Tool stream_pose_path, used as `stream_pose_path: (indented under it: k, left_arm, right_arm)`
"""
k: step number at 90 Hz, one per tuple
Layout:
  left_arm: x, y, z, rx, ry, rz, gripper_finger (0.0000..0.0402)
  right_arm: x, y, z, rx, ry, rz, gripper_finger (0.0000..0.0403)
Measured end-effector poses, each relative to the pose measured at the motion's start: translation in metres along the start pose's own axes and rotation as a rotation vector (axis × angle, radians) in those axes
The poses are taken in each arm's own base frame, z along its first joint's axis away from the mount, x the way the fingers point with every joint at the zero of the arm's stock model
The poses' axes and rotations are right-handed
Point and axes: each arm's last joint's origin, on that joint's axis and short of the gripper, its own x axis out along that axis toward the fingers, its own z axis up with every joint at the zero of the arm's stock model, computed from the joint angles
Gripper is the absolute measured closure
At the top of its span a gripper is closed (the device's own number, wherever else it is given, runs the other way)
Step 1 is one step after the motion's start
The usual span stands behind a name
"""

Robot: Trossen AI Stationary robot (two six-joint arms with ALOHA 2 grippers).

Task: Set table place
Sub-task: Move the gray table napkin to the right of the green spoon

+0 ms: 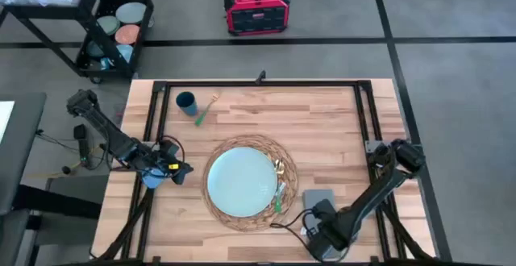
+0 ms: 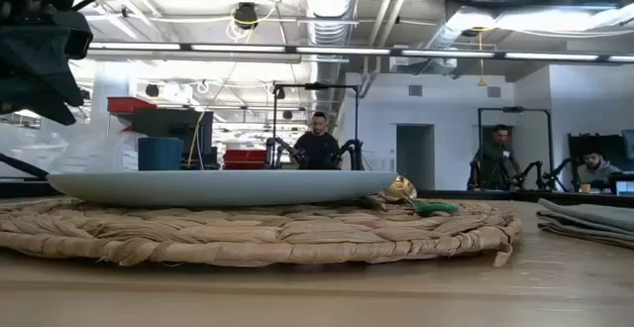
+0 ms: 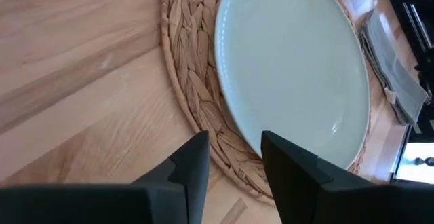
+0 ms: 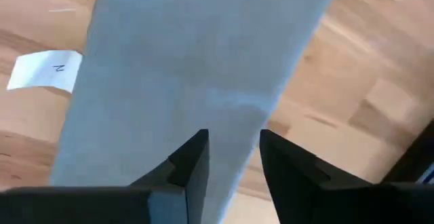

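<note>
red case [image 1: 256, 10] beyond black cart [image 1: 97, 24]

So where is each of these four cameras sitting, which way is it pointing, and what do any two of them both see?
High view: above, looking straight down on the table; both arms show, left gripper beside the mat, right gripper at the napkin.
Low view: at tabletop height, looking across the mat and plate into the room; part of an arm shows upper left.
Left wrist view: past its own open fingers at plate and mat.
Right wrist view: past its own fingers, down on the napkin.
Shared: high, low and left wrist views all show the plate.
</note>
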Motion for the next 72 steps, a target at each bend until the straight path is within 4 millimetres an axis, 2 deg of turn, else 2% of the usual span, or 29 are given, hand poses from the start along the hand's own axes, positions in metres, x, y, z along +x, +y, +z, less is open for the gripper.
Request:
stream_pose_path:
  k: [12,22,32,41,53,72]
  left_arm:
    - [0.000,0.000,0.000,-0.011,-0.003,0.000,0.0283]
    - [0.000,0.000,0.000,-0.020,-0.003,0.000,0.0283]
    - [0.000,0.000,0.000,-0.022,-0.003,-0.001,0.0283]
    - [0.000,0.000,0.000,-0.023,-0.003,-0.002,0.0283]
    - [0.000,0.000,0.000,-0.024,-0.003,-0.004,0.0283]
    - [0.000,-0.001,0.000,-0.038,-0.003,-0.005,0.0283]
  right_arm:
    - [0.016,0.006,0.011,0.018,0.029,0.066,0.0310]
    - [0.033,0.007,0.018,0.028,0.065,0.114,0.0347]
    - [0.044,-0.001,0.026,0.053,0.101,0.075,0.0392]
    - [0.050,-0.011,0.040,0.051,0.129,-0.026,0.0398]
    - [0.054,-0.018,0.074,-0.026,0.172,-0.093,0.0402]
    - [0.048,-0.034,0.150,-0.084,0.123,-0.173,0.0403]
